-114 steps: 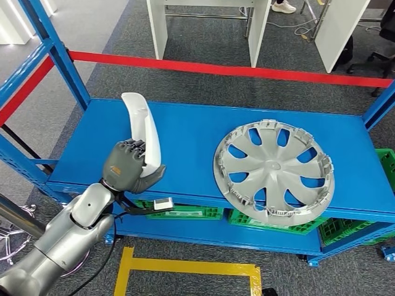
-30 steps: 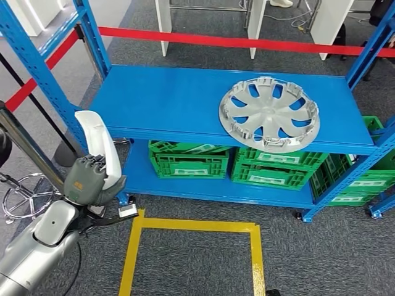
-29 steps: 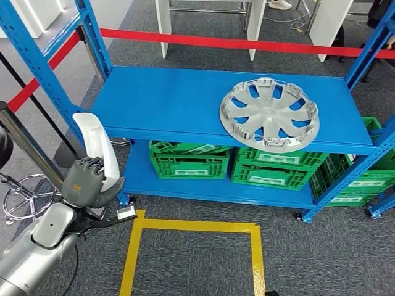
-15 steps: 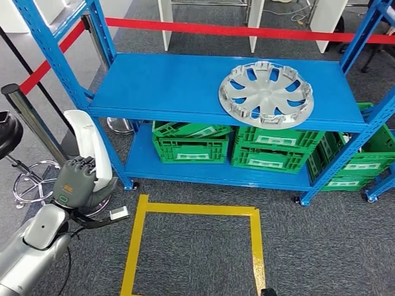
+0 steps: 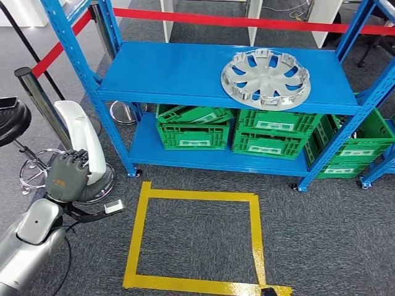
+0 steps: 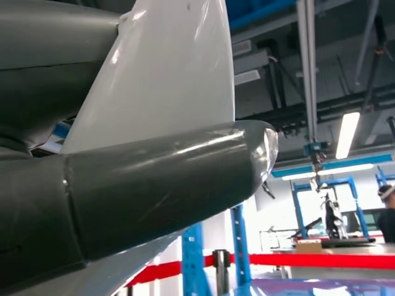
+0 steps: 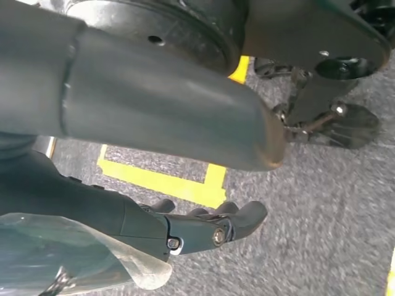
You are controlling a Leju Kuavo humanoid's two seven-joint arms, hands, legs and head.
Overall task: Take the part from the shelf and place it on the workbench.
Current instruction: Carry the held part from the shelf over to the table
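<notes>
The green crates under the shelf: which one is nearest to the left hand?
The leftmost green crate, on the lower shelf level beside the blue upright, is closest to the left hand; the others sit further right.

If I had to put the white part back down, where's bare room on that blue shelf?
The top shelf is bare from its left posts across to the hubcap, which fills the right side. The lower shelf is crowded with green crates, bare only at its left end. The left hand holds the white part.

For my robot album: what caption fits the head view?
Left hand holds a curved white plastic part beside the blue metal shelf.
</notes>
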